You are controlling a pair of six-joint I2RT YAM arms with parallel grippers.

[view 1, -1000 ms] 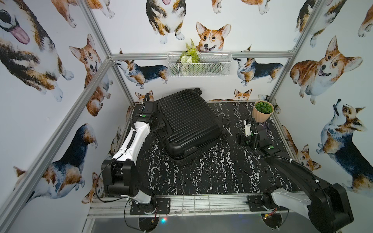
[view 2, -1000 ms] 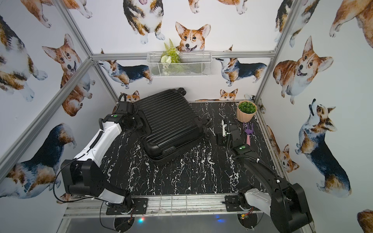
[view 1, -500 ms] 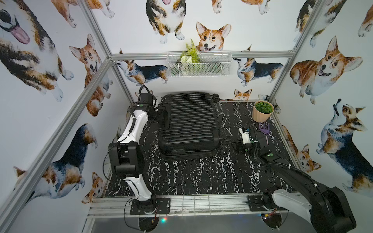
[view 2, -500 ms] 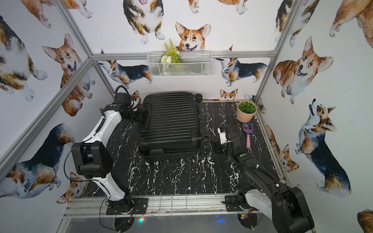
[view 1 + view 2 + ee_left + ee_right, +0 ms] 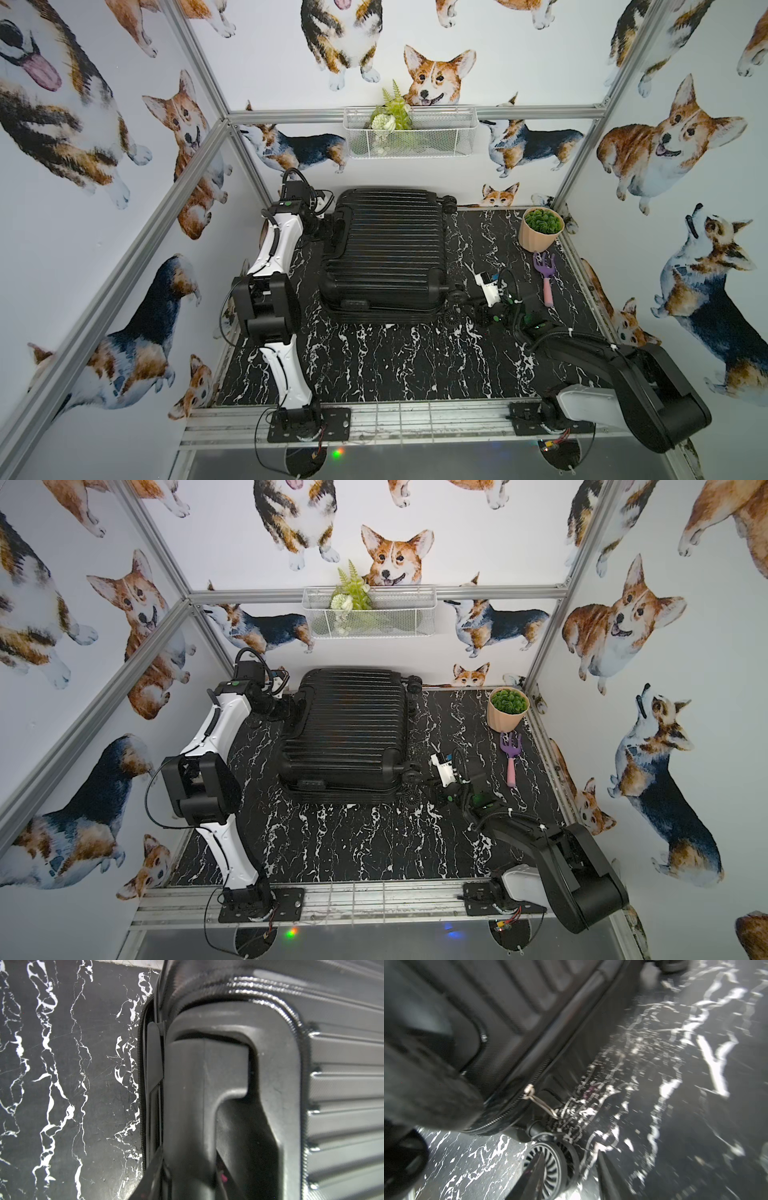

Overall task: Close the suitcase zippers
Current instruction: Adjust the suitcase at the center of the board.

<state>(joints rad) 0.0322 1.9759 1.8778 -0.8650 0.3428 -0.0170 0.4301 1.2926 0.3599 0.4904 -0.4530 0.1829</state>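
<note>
Suitcase (image 5: 384, 253) swung square — left gripper (image 5: 328, 227) clamps its handle (image 5: 187, 1105), right gripper (image 5: 570, 1154) fingers apart.

Bare tabletop (image 5: 395, 365) in front of the suitcase (image 5: 386, 249); pot (image 5: 537, 242) and rake (image 5: 545, 279) along the right edge

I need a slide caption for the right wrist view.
Silver zipper pull at the suitcase corner, beside a wheel, ahead of open fingers.

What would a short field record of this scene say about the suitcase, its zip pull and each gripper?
suitcase: lying flat, halves together, on marble table
zip pull: at a corner beside a wheel, ungripped
left gripper: jaws shut on handle
right gripper: jaws open, near that wheel
</note>
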